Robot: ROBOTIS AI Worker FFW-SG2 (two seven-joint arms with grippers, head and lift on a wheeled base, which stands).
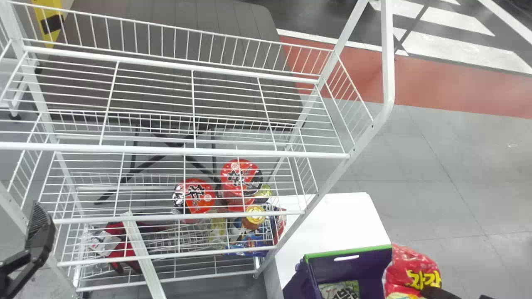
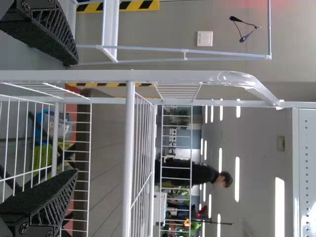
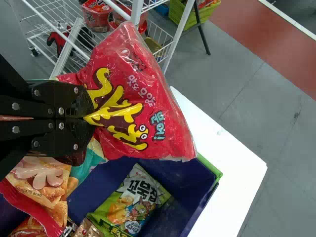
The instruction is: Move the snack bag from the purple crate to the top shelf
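The black right hand (image 3: 91, 118) pinches the red plastic snack bag (image 3: 148, 94) beside the green-rimmed purple crate (image 1: 349, 268); the white wire top shelf (image 1: 183, 150) lies forward and left of the bag, likely calling for a lift, then a leftward carry; the left hand (image 2: 75, 117) is spread.

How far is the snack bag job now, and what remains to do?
Looks done: the red snack bag appears lifted out of the purple crate. In hand: the right gripper holds it near the crate. Remaining: bringing it to the top shelf and releasing it.
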